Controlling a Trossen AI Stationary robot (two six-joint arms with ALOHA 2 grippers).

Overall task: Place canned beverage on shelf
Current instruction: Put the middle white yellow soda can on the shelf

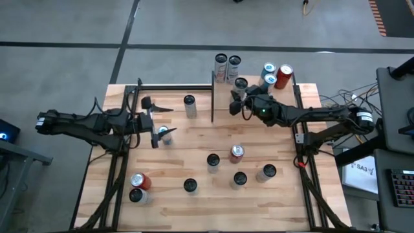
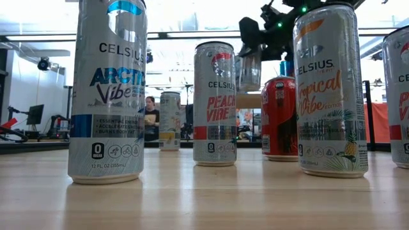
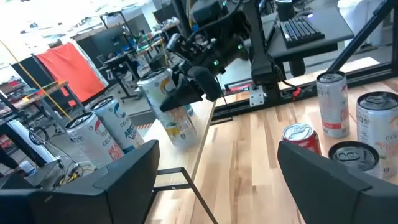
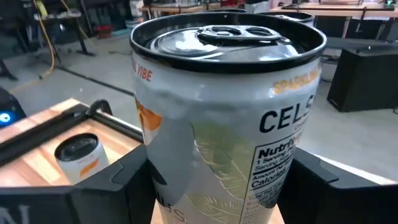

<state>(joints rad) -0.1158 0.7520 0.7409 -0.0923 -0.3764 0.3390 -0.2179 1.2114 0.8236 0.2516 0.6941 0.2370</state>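
R gripper is clamped on a silver can, held upright in the upper middle of the high view, over the shelf board between its black posts. Five cans already stand along the shelf's far edge, two at upper centre, three toward upper right. To do it well: lower straight down, keep can vertical, aim for bare board w/ a gap from neighbours, let go only once the base sits flat. L gripper waits at left centre, fingers spread wide, holding nothing, a small can just beside it.
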